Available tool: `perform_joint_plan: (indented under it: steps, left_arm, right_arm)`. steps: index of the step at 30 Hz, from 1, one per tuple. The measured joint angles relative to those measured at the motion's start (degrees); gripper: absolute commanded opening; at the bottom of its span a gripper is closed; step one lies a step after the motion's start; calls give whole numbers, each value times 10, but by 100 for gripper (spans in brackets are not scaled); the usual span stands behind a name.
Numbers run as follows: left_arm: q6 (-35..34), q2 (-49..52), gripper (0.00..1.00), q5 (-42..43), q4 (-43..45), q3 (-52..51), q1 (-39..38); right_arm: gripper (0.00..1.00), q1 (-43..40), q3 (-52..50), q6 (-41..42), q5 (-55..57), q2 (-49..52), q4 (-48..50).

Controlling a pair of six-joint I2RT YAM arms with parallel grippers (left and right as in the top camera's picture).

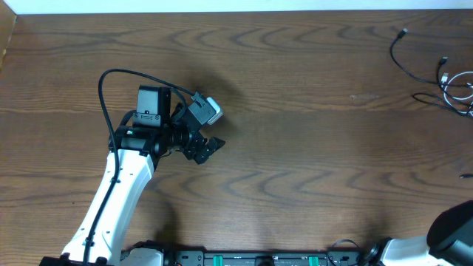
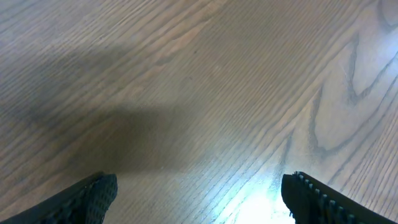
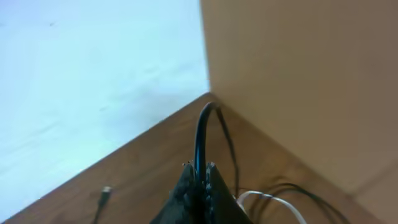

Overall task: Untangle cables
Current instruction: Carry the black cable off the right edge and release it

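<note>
Right wrist: right gripper (image 3: 199, 169) pinched tight on black cable (image 3: 199, 134), likely limp, light, best taken near a plug (image 3: 106, 192); left gripper (image 2: 199, 199) spread wide, empty.

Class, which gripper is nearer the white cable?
Right. The right gripper is shut on a black cable beside the white cable; the left gripper is over the table, far off.

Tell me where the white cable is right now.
The thin white cable lies at the wooden table's far right edge in the overhead view, among thin black cables; the right wrist view shows it curling just right of the right tool.
</note>
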Motion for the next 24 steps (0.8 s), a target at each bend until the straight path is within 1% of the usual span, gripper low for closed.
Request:
perform_joint_plan:
  steps: [2,3,4,5,6,10,14,20,24]
  left_arm:
    - [0,0,89,0,0,0,0]
    - [0,0,90,0,0,0,0]
    - [0,0,90,0,0,0,0]
    - [0,0,90,0,0,0,0]
    - [0,0,90,0,0,0,0]
    - [0,0,90,0,0,0,0]
    - [0,0,90,0,0,0,0]
    - [0,0,90,0,0,0,0]
    - [0,0,90,0,0,0,0]
  right_arm:
    - [2,-2,0,6,-21,18,1]
    - [11,-2,0,9,-30,29,-3]
    - [40,-2,0,15,-38,41,-11]
    - [74,-2,0,17,-44,51,-20]
    - [99,-2,0,16,-51,61,-31]
    - [99,-2,-1,8,-84,95,-77]
    - [99,-1,-2,-2,-113,104,-95]
    - [99,6,-3,-3,-174,100,-85]
    - [99,37,-5,-3,-179,63,-45]
